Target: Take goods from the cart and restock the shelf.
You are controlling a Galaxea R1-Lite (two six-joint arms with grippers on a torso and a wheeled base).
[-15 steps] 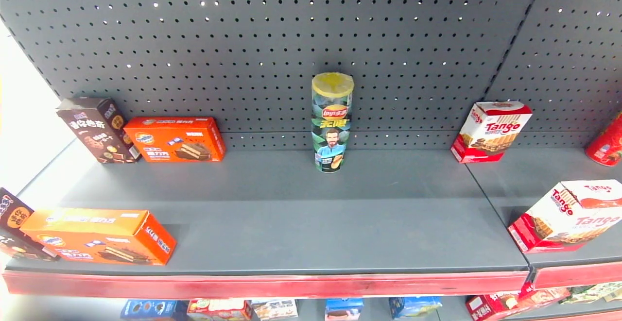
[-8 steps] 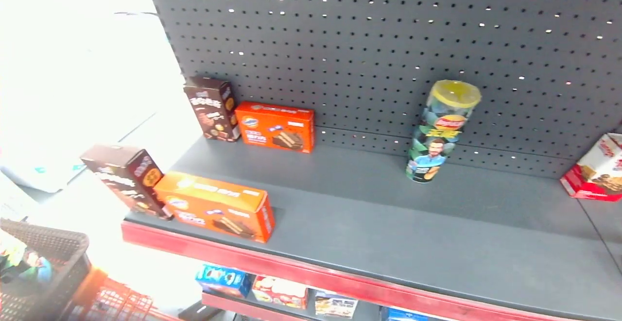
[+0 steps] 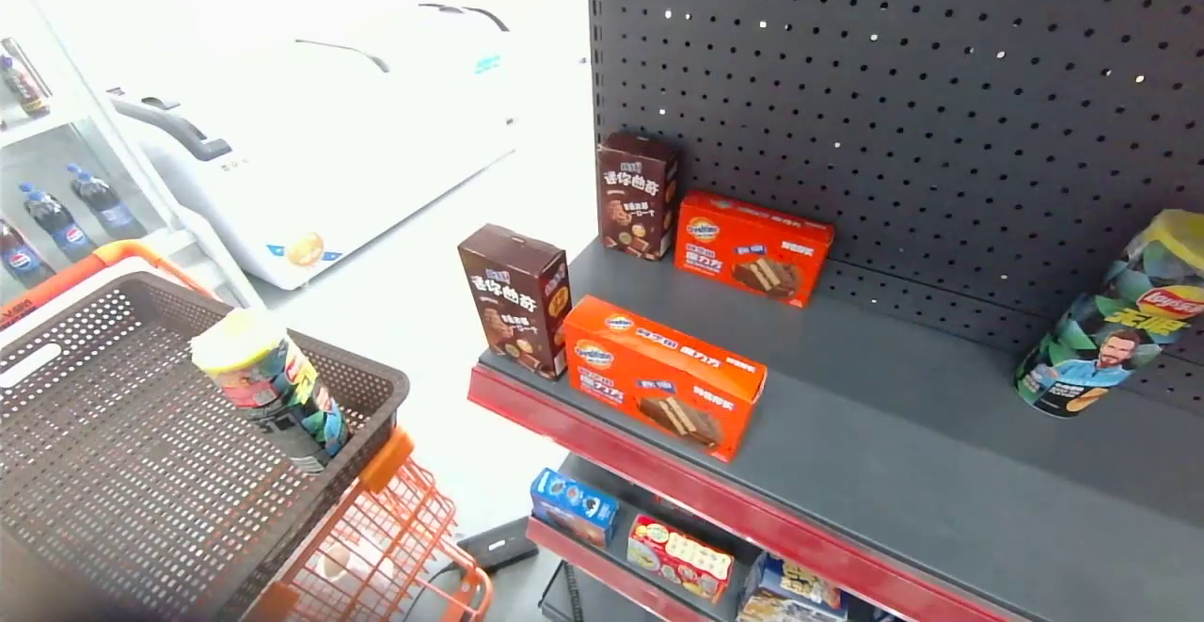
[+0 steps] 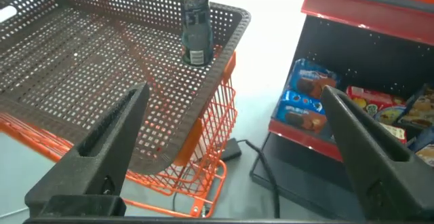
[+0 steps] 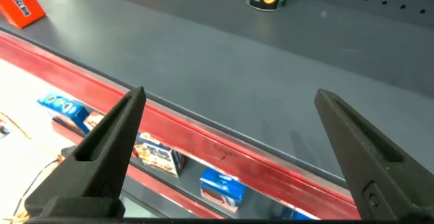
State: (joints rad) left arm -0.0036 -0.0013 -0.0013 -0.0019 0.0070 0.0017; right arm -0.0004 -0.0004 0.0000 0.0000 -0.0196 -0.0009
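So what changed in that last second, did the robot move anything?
Nothing was moved. Both grippers shifted and turned, and the head camera swung to the robot's left, bringing the cart basket and the can standing in it into view. On the shelf, the chip can and boxes stayed put.

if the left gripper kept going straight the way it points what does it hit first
The left gripper likely meets the orange cart first, on its wire side under the brown basket corner where the chip can stands; depth is unclear.

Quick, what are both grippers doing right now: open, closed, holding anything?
Left gripper: open, holding nothing.
Right gripper: open, holding nothing.
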